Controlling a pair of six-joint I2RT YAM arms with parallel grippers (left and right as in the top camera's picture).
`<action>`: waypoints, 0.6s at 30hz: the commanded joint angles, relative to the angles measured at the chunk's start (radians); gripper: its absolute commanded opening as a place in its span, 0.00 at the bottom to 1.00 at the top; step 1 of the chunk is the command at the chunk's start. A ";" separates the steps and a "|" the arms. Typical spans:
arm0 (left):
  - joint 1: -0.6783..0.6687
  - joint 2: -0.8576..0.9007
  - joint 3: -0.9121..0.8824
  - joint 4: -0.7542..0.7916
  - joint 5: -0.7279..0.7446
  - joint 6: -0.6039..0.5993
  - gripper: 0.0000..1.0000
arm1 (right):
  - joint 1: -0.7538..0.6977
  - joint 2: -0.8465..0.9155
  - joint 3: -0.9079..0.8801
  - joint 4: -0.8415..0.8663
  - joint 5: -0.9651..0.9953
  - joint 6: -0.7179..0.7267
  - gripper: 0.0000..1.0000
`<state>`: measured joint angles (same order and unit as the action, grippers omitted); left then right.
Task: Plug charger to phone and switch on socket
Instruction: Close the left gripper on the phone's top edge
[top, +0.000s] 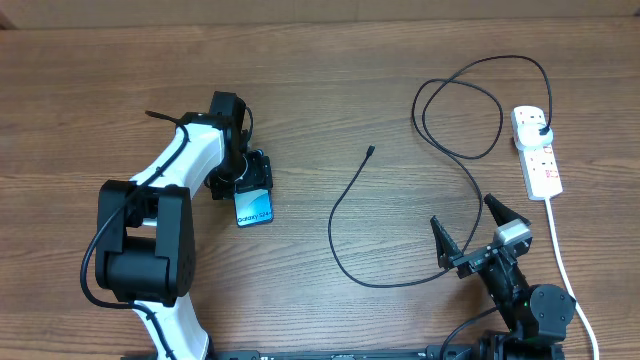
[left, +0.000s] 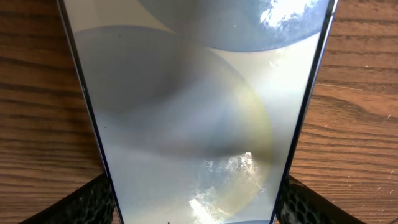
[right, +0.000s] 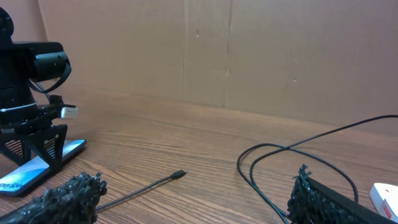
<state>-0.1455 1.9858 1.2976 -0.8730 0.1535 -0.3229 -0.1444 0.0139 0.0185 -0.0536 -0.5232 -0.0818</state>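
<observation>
Right gripper (top: 460, 210): nearest me, fingers spread wide, holding nothing; its own camera looks out across the table

Charger cable (top: 340, 215): loops just ahead; connector tip (top: 370, 151) lies free on bare wood, well apart from the phone (top: 254, 207)

Phone: left of centre, screen reads "Galaxy S24"; far end hidden under the wrist

Left gripper (left: 193, 202): fingers pressed on both long edges of the phone

Socket (top: 538, 160): far right, black plug (top: 540, 128) in its far outlet; I cannot tell the switch positions; white cord (top: 562, 260) runs off the near edge

Table (top: 330, 60): open wood beyond

left gripper (top: 248, 185) pointing straight down, jaws spread, right gripper (top: 462, 212) raised, level, jaws wide apart
</observation>
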 joint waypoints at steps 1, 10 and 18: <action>-0.019 0.087 -0.057 0.017 0.103 0.000 0.76 | -0.006 -0.011 -0.011 0.003 0.007 0.002 1.00; -0.022 0.087 -0.065 0.035 0.076 -0.008 0.89 | -0.006 -0.011 -0.011 0.003 0.007 0.002 1.00; -0.034 0.087 -0.138 0.114 0.076 -0.026 0.94 | -0.006 -0.011 -0.011 0.003 0.007 0.002 1.00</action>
<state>-0.1596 1.9579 1.2457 -0.8059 0.1429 -0.3458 -0.1444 0.0139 0.0185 -0.0536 -0.5232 -0.0818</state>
